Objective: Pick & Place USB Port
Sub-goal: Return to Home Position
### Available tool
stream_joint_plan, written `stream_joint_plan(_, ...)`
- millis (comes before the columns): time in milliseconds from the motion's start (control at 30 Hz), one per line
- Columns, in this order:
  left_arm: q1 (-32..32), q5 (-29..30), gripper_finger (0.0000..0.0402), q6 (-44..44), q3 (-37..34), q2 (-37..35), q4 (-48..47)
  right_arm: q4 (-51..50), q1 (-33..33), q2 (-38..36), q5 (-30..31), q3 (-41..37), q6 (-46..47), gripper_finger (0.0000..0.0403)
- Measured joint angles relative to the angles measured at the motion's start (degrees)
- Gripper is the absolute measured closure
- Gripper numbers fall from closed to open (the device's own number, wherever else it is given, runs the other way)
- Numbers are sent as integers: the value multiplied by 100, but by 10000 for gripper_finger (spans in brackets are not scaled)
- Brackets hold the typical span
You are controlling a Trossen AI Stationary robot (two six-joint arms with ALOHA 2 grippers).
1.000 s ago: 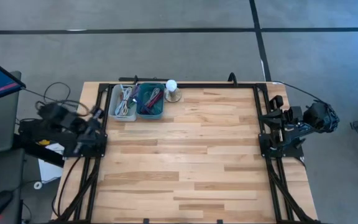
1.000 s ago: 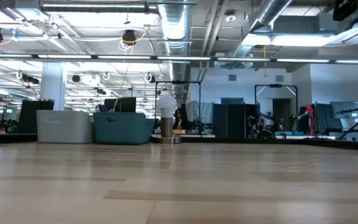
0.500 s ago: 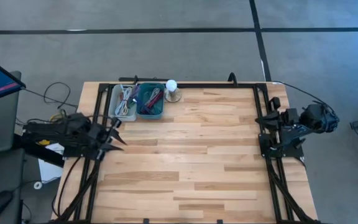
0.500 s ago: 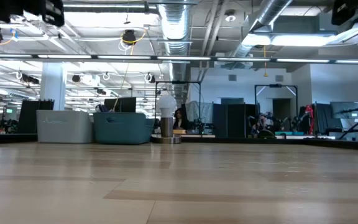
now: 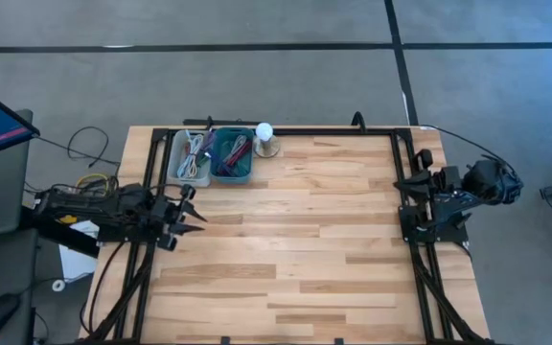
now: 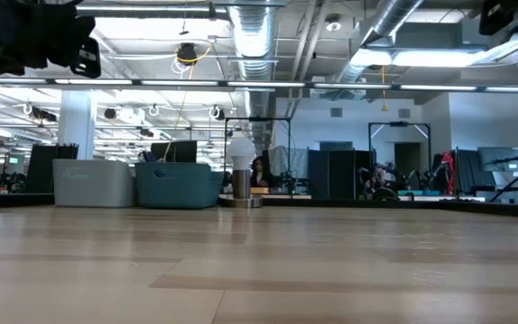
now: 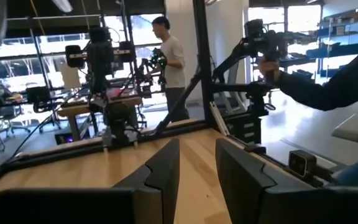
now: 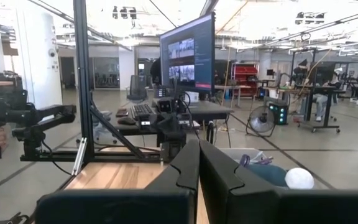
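No USB port can be told apart in these frames. A grey bin (image 5: pixel 191 158) and a teal bin (image 5: pixel 232 156), both holding coiled cables, stand on the table's far left part. Beside them stands a white ball-shaped thing on a small base (image 5: pixel 265 137). My left gripper (image 5: pixel 195 209) hovers over the table's left edge, pointing about level toward the right. Its fingers stand apart with nothing between them (image 7: pixel 196 146). My right gripper (image 5: pixel 402 182) waits at the right edge, shut and empty (image 8: pixel 199 148). The teal bin (image 8: pixel 263 171) also shows in the right wrist view.
A black frame (image 5: pixel 286 130) runs along the table's far, left and right edges. The bare wooden top (image 5: pixel 286 240) stretches between the two arms. Beyond the table, a person (image 7: pixel 169 59) stands, and a sleeved arm (image 7: pixel 328 87) holds a controller. A monitor (image 8: pixel 188 46) stands past the left edge.
My left arm has unfolded from its drawn-back pose beside the table. Its gripper has swung down and toward the table's right, and now reaches over the left edge. In the low view it has come into the picture's top left corner.
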State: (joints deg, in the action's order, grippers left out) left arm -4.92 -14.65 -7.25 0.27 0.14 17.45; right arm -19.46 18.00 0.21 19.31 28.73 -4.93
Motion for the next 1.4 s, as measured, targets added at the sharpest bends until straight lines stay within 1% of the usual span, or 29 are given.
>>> stream_joint_plan(100,-1,92,298,-38,1,4,-12,0,0,0,0,0,-2,400)
stream_joint_plan(233,2,800,298,-109,1,6,-271,-16,0,0,1,-4,-40,400)
stream_joint_plan(267,4,874,298,-109,1,12,-300,-17,-1,0,1,-4,-76,400)
stream_joint_plan(400,1,883,298,-108,1,22,-332,-12,0,0,2,-15,-171,400)
stream_joint_plan(533,1,885,298,-109,1,22,-350,206,-2,-1,2,-336,-278,400)
stream_joint_plan(633,1,885,298,-107,1,22,-352,577,0,-2,4,-759,-316,400)
stream_joint_plan(867,1,885,298,-87,4,22,-365,1828,-2,-7,17,-1656,-470,400)
stream_joint_plan(1233,1,885,298,-60,5,22,-380,2600,0,-4,22,-2390,-464,400)
stream_joint_plan(1400,1,885,298,-16,5,24,-402,2767,-2,-4,22,-2648,-315,400)
